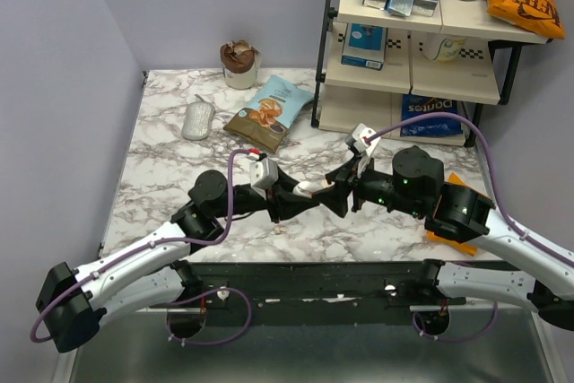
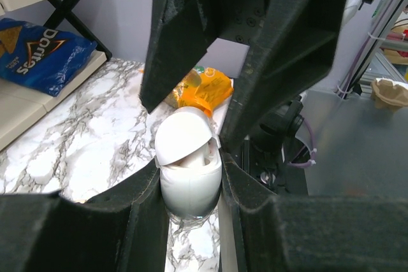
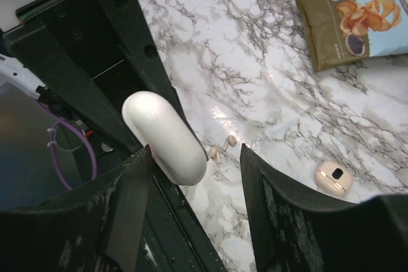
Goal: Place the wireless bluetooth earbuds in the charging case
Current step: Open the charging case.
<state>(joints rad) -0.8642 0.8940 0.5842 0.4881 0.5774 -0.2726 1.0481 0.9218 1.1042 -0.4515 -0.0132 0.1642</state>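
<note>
The white charging case point(image 2: 190, 189) is clamped between my left gripper's point(image 2: 189, 183) fingers and held above the marble table, its lid point(image 2: 183, 133) slightly ajar. In the top view the case point(image 1: 311, 188) sits where the two grippers meet at the table's middle. My right gripper point(image 3: 194, 157) is open, its fingers on either side of the case's lid end point(image 3: 164, 137). I cannot tell if they touch it. Two tiny whitish earbuds point(image 3: 223, 148) lie together on the table below the case. They are small specks just below the left gripper in the top view.
A small peach round case point(image 3: 333, 178) lies on the table right of the earbuds. A grey oval object point(image 1: 197, 119), a snack bag point(image 1: 269, 114) and a brown cup point(image 1: 239, 62) sit at the back. A shelf unit point(image 1: 421, 33) with boxes and chip bags stands back right.
</note>
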